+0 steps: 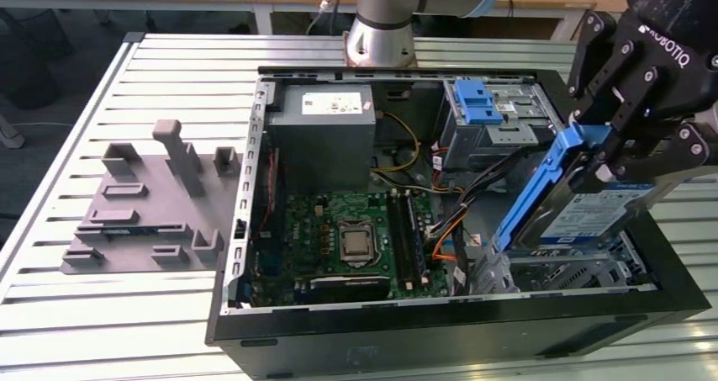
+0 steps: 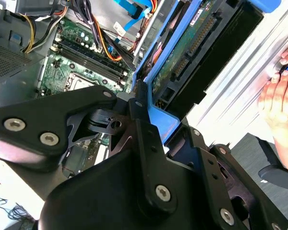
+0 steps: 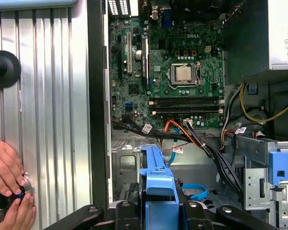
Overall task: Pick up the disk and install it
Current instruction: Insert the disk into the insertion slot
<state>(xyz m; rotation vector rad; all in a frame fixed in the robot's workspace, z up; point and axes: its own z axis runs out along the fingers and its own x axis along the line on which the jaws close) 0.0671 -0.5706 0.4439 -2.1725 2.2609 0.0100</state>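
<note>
The disk, a silver drive with a blue-and-white label and a blue rail frame, hangs tilted on edge over the open computer case on the exterior view's right. Its lower end reaches down near the metal bay in the case's near right corner. My gripper is shut on the disk's upper part from above. In the second wrist view the disk shows its green circuit side beyond the gripper. In the first wrist view the disk appears as a blue frame just past the gripper.
Inside the case lie the motherboard, a grey box with a white sticker, a blue latch piece and loose cables. A grey fixture sits on the slatted table. A person's hand rests on a black knob.
</note>
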